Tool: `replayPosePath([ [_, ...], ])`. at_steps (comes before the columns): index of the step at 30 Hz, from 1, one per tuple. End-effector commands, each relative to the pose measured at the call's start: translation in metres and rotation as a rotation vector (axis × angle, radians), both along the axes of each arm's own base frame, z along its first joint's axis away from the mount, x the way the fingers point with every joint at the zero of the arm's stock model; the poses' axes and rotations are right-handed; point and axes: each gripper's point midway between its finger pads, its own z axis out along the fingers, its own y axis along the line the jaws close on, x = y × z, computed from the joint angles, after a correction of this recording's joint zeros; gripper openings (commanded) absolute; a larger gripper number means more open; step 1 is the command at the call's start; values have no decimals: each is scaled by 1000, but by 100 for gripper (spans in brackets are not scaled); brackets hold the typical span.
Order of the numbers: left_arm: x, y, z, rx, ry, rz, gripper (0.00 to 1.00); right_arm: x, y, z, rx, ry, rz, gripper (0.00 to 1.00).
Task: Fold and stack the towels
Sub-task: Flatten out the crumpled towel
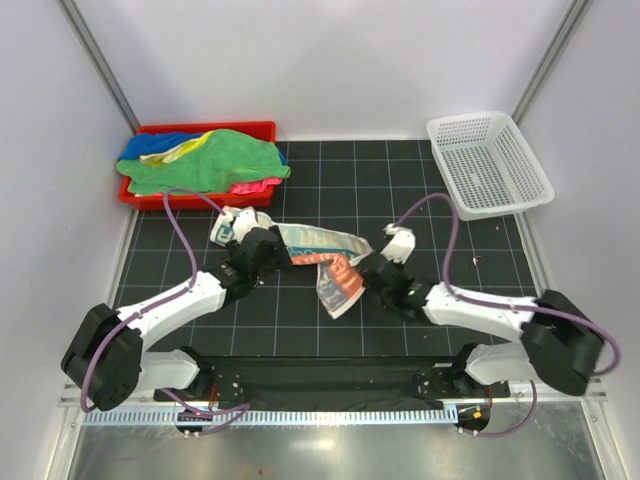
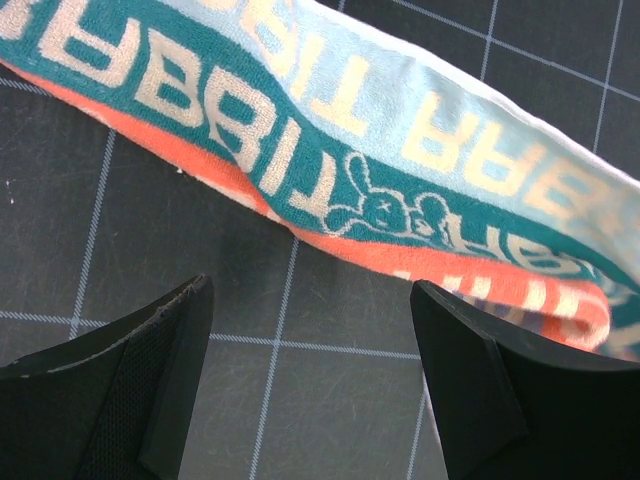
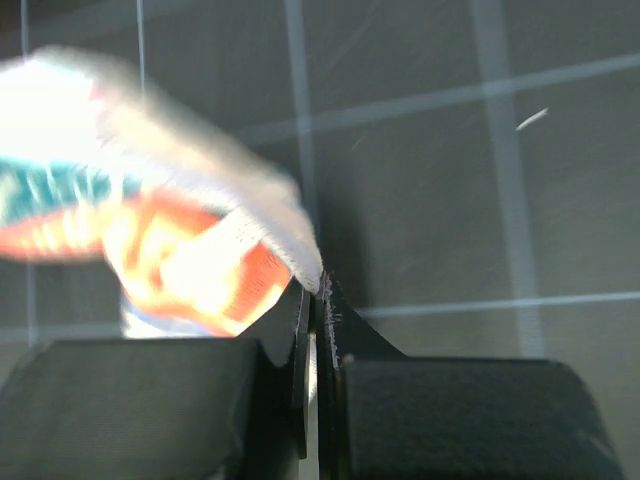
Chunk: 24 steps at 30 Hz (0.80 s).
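A cream towel with teal and orange printed letters (image 1: pixel 318 255) lies crumpled in a long strip on the black grid mat. My left gripper (image 1: pixel 268 252) is open at the strip's left part; in the left wrist view (image 2: pixel 310 292) its jaws stand wide over bare mat, with the printed towel (image 2: pixel 330 150) just ahead. My right gripper (image 1: pixel 368 268) is shut at the strip's right end; in the right wrist view (image 3: pixel 318 297) its tips pinch the edge of the printed towel (image 3: pixel 170 240). More towels are heaped in the red tray: green (image 1: pixel 215 160), blue (image 1: pixel 160 142), yellow (image 1: pixel 190 150) and pink (image 1: pixel 255 187).
The red tray (image 1: pixel 262 128) stands at the back left. A white mesh basket (image 1: pixel 488 163) stands at the back right. The grid mat (image 1: pixel 470 250) covers the table between white walls.
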Motion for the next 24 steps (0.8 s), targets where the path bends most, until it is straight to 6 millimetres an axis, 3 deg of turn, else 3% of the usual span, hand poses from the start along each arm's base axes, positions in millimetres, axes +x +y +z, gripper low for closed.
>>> replayPosePath([
  [1, 7, -5, 10, -36, -40, 0, 84, 9, -42, 28, -13, -17, -68, 1],
  [2, 8, -5, 9, -36, -37, 1, 83, 7, -58, 28, -50, 16, -80, 1],
  [3, 7, -5, 8, -33, -34, 1, 83, 15, -76, 46, -45, -8, -126, 1],
  [5, 9, -5, 8, -30, -36, 4, 84, 17, -96, 56, -70, 11, -149, 1],
  [6, 10, -6, 6, -27, -30, 5, 84, 23, -117, 61, -82, 16, -197, 1],
  [10, 20, -9, 3, -1, -18, 15, 85, 37, -143, 59, -83, 87, -234, 1],
  [14, 37, -6, 4, 30, -8, 44, 86, 51, -151, 43, -100, 153, -244, 1],
  [18, 69, 20, 11, 64, -9, 125, 86, 56, -150, 19, -95, 205, -230, 4],
  [24, 107, 36, 7, 192, 25, 112, 84, 63, -153, -2, -96, 252, -223, 16],
])
